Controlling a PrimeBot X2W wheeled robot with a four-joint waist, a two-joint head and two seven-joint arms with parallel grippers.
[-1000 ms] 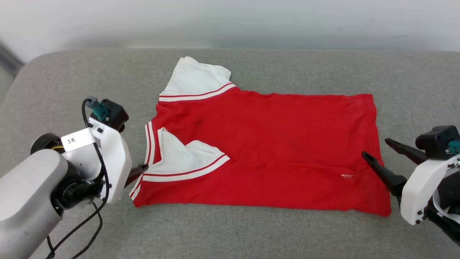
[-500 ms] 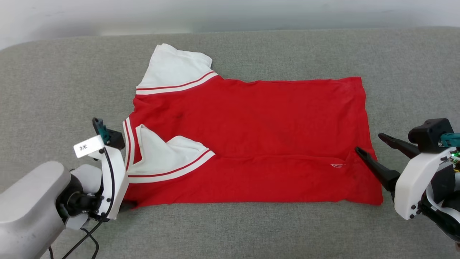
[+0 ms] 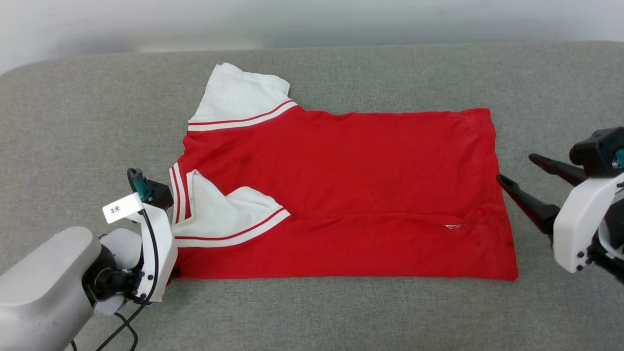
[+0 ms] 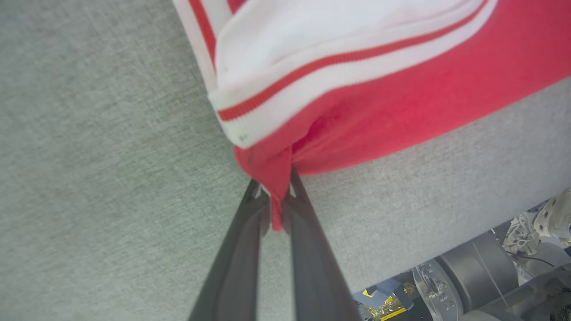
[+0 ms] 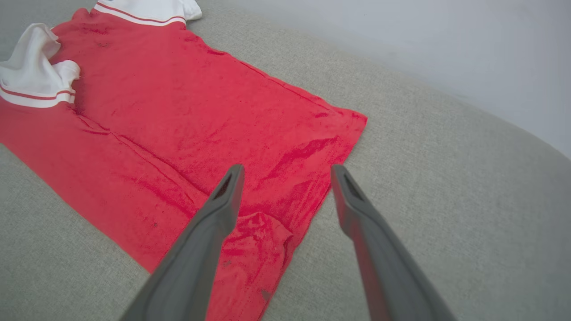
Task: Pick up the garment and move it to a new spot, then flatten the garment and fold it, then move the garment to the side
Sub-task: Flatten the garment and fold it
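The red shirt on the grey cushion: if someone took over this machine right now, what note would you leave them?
The left gripper is shut on the garment's near corner at the collar end.
The right gripper is open, holding nothing, beside the hem.
The garment lies spread on the grey cushion, collar end to the robot's left, hem to its right.
Done, by the look of it: laid flat, near long edge folded in, near sleeve lying on the red.
Left: the far sleeve sticks out unfolded; finish folding, then move it aside.
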